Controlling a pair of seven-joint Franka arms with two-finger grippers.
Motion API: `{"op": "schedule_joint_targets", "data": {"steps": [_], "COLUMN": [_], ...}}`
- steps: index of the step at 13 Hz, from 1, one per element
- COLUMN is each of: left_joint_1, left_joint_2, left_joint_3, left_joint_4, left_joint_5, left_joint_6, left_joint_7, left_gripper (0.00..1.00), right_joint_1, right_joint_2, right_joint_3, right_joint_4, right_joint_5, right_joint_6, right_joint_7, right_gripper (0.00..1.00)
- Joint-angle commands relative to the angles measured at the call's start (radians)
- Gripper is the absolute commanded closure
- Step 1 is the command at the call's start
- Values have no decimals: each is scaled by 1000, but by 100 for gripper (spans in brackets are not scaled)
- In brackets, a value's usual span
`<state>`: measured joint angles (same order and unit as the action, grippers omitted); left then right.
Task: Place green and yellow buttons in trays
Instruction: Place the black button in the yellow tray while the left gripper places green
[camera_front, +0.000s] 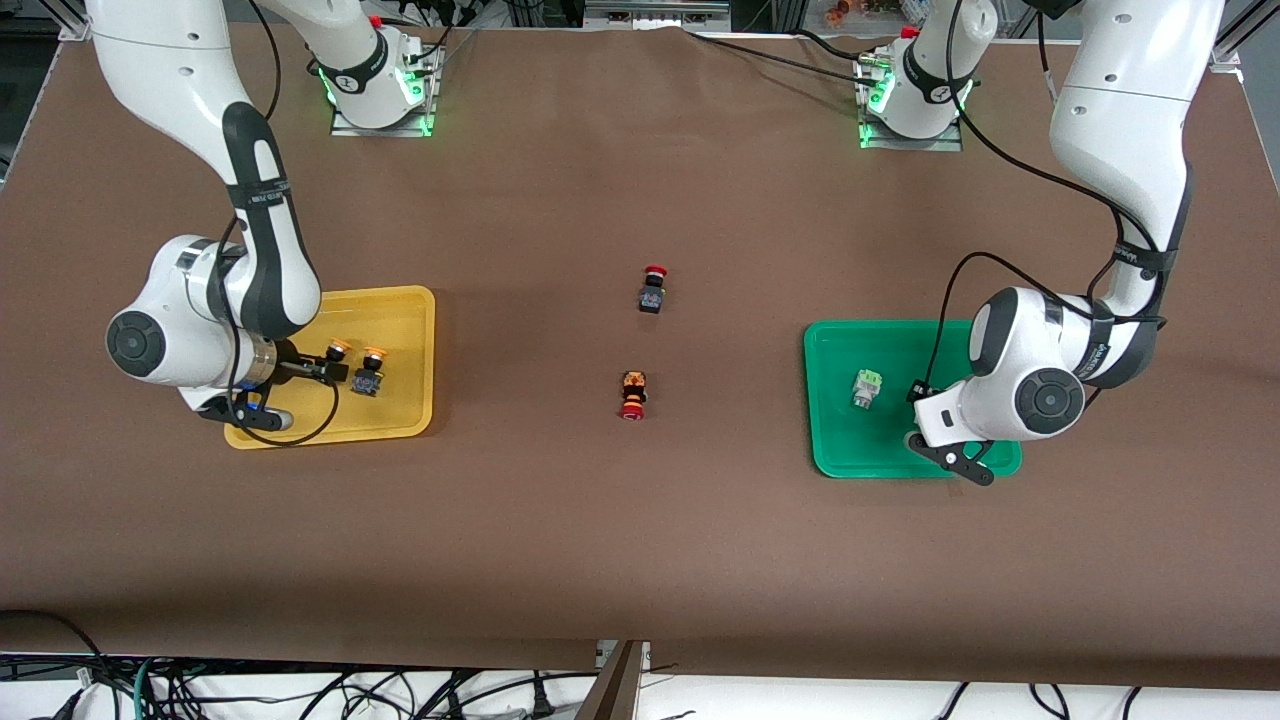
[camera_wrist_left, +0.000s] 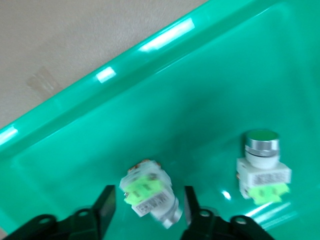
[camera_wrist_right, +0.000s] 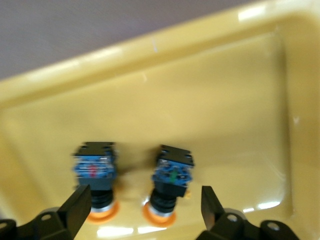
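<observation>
My left gripper (camera_front: 915, 392) is low over the green tray (camera_front: 835, 450), fingers open. In the left wrist view a green-capped button (camera_wrist_left: 150, 195) lies tilted between the open fingers (camera_wrist_left: 106, 200), with a gap on each side. A second green button (camera_wrist_left: 262, 167) lies on the tray floor (camera_wrist_left: 200, 100) beside it. The front view shows one green button (camera_front: 866, 388); the left hand hides the other. My right gripper (camera_front: 330, 372) is low over the yellow tray (camera_front: 405, 310), open wide. Two yellow-capped buttons (camera_wrist_right: 95, 185) (camera_wrist_right: 170, 185) lie in the tray (camera_wrist_right: 225, 100) between its fingers (camera_wrist_right: 212, 205), untouched.
Two red-capped buttons lie on the brown table between the trays: a black-bodied one (camera_front: 652, 290) farther from the front camera and an orange-bodied one (camera_front: 632, 394) nearer. The yellow buttons (camera_front: 370, 380) sit toward the middle of their tray.
</observation>
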<state>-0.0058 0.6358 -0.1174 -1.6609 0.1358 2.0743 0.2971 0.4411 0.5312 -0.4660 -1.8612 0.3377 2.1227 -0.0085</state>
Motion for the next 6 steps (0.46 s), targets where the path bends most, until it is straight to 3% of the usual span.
{"op": "schedule_joint_targets", "data": {"steps": [1, 3, 6], "left_joint_1": [1, -2, -8], "left_joint_2": [-171, -263, -295], "left_joint_3": [-7, -8, -14], "left_joint_4": [4, 76, 295], "left_joint_5": [5, 4, 5], "left_joint_6": [-135, -265, -547], "left_joint_7": [-19, -73, -183], "left_gripper": [0, 0, 0], "right_joint_1": [56, 79, 106], "right_joint_2": [-91, -198, -395], "right_joint_3": [-12, -8, 1], "right_joint_4": [45, 54, 47], "right_joint_5": [-14, -72, -178], "right_joint_6": [-125, -171, -315], "right_joint_7": [125, 168, 228], "right_gripper": [1, 1, 1]}}
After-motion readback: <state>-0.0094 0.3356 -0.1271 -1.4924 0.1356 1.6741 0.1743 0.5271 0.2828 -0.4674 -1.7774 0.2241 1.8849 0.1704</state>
